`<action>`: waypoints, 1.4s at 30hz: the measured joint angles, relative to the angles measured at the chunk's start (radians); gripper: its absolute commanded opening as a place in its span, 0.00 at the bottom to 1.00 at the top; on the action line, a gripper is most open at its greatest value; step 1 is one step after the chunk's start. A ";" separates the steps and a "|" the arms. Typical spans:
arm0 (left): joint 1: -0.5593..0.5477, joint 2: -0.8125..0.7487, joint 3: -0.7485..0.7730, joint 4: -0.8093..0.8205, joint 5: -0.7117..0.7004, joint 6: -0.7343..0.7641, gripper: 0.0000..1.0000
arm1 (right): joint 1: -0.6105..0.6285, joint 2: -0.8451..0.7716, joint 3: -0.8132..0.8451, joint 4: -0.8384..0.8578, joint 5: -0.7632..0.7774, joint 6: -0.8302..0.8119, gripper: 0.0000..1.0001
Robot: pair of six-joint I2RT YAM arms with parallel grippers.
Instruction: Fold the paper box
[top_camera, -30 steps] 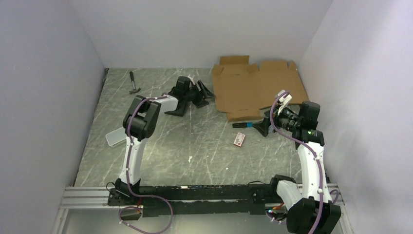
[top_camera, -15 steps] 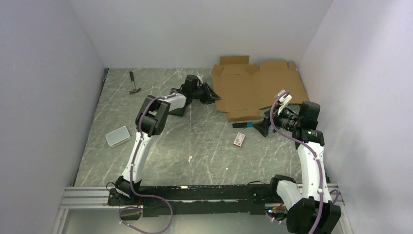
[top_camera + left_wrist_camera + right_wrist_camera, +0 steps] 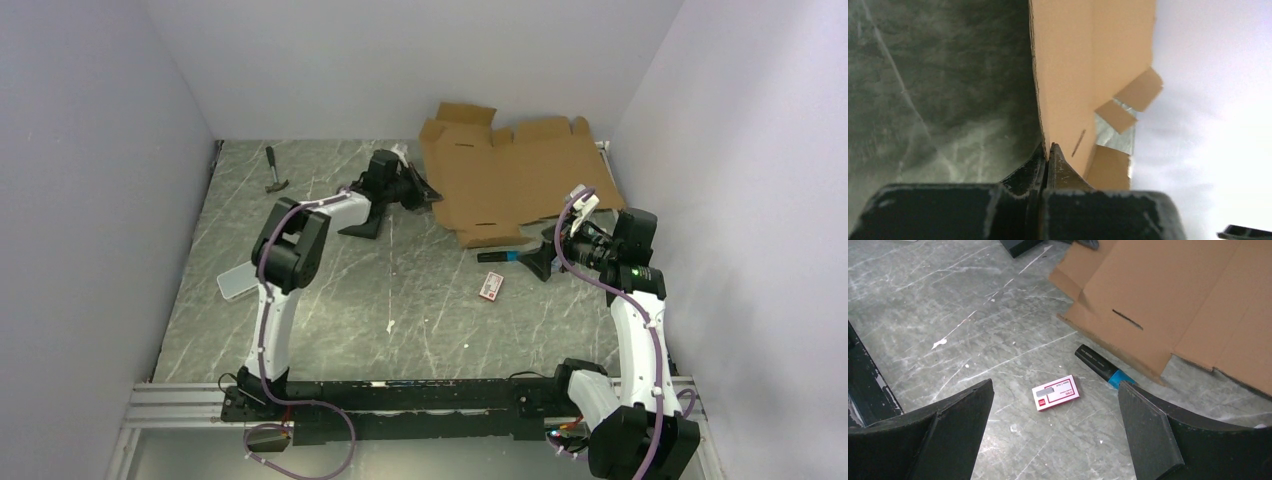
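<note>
The paper box (image 3: 520,175), a flat, unfolded sheet of brown cardboard with flaps, lies at the back right of the table with its left side raised. My left gripper (image 3: 428,192) is shut on that left edge. In the left wrist view the fingers (image 3: 1048,150) pinch the thin cardboard edge (image 3: 1068,75), which rises away from them. My right gripper (image 3: 540,262) hangs open near the box's front edge. In its wrist view the wide-apart fingers (image 3: 1054,384) frame a small card box, and the paper box (image 3: 1168,295) lies beyond them.
A small red-and-white card box (image 3: 1055,392) and a black marker with a blue band (image 3: 1100,367) lie just in front of the cardboard. A hammer (image 3: 274,172) lies at the back left, a pale flat case (image 3: 235,282) on the left, and a black object (image 3: 362,225) under the left arm. Walls close in on three sides.
My left gripper reached the box's left edge, shut on it and raised it; the cardboard shifted left and tilted up. The right arm has not moved.
</note>
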 measured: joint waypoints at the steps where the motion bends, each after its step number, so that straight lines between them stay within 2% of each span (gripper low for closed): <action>1: 0.000 -0.047 -0.031 0.010 -0.018 0.007 0.00 | 0.000 0.000 0.000 0.000 -0.005 0.000 1.00; 8: 0.007 -0.326 -0.208 0.148 -0.071 0.025 0.00 | -0.018 0.000 -0.001 -0.002 -0.039 0.000 1.00; 12: 0.027 -0.476 -0.385 0.232 -0.084 0.023 0.00 | -0.041 -0.001 -0.001 -0.007 -0.071 0.001 1.00; 19: 0.053 -0.735 -0.656 0.254 -0.098 0.043 0.00 | -0.062 -0.003 -0.023 0.019 -0.146 0.051 1.00; 23: 0.053 -0.947 -0.771 0.227 -0.123 0.072 0.00 | -0.062 -0.001 -0.093 0.099 -0.206 0.141 1.00; 28: 0.052 -1.215 -0.916 0.198 -0.172 0.094 0.00 | -0.039 0.035 -0.185 0.272 -0.244 0.348 0.99; 35: 0.052 -1.524 -1.161 0.044 -0.237 0.082 0.00 | 0.154 0.237 -0.149 0.391 -0.113 0.557 1.00; 42: 0.052 -1.737 -1.237 -0.157 -0.285 0.056 0.00 | 0.354 0.474 -0.010 0.458 0.193 0.811 1.00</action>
